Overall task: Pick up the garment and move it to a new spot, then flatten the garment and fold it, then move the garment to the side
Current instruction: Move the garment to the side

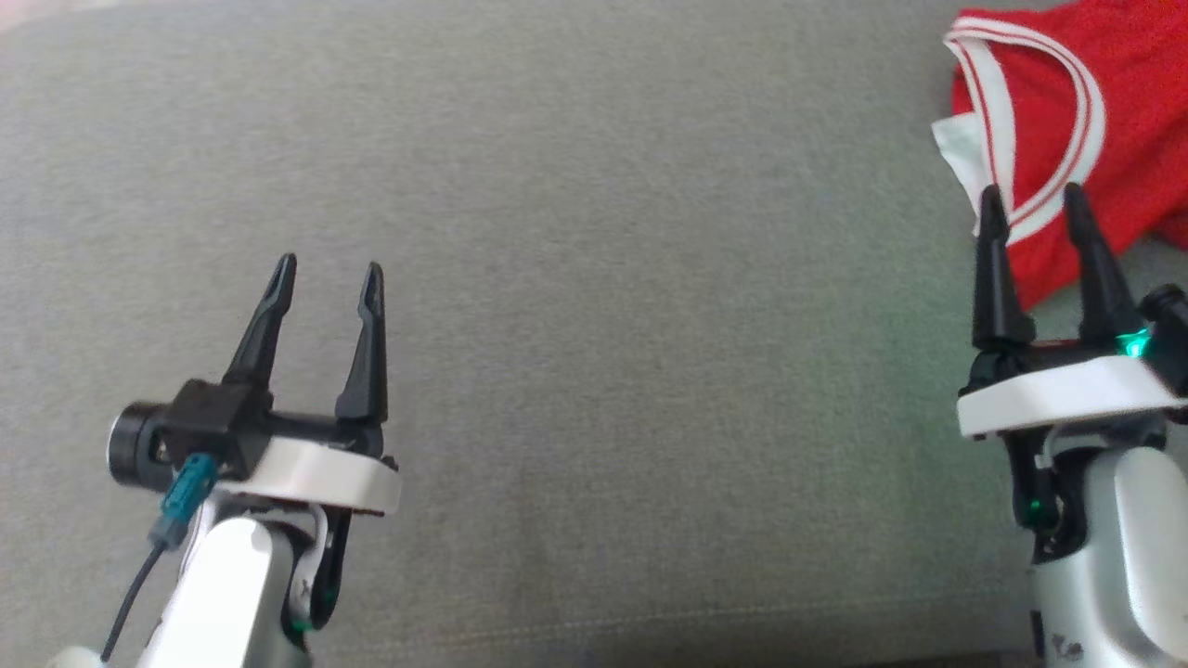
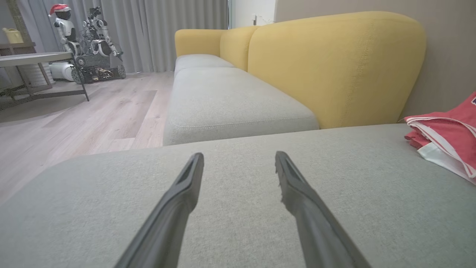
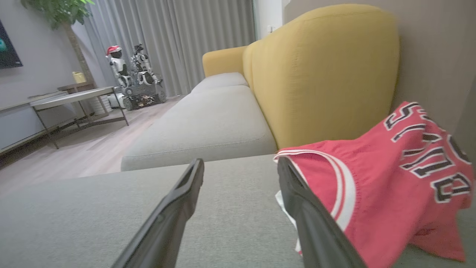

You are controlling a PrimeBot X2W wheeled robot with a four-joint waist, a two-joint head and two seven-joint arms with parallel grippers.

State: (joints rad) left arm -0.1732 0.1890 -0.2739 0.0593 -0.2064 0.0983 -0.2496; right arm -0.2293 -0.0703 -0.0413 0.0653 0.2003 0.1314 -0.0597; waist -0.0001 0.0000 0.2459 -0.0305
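Jersey (image 1: 1123, 102) lies crumpled at the far right corner of the seat (image 1: 594, 278). My right gripper (image 1: 1033, 191): fingers spread wide at the jersey's near edge, holding nothing. My left gripper (image 1: 329, 266): likewise spread and empty, over bare seat, well apart from the jersey

Surroundings, noted from my seat-side post: grey seat cushion (image 1: 594, 278) underfoot, living room beyond.
Left wrist view: yellow backrest (image 2: 334, 67) at 1 o'clock, second grey cushion (image 2: 230, 100) at 12, touching it. Wooden floor (image 2: 74, 123) at 10 o'clock, with a low table (image 2: 33, 57), a small robot figure in a red hat (image 2: 65, 22) and grey curtains (image 2: 167, 33) behind. Right wrist view: leafy plant (image 3: 55, 11) at 11, dark screen (image 3: 7, 48) at 9.
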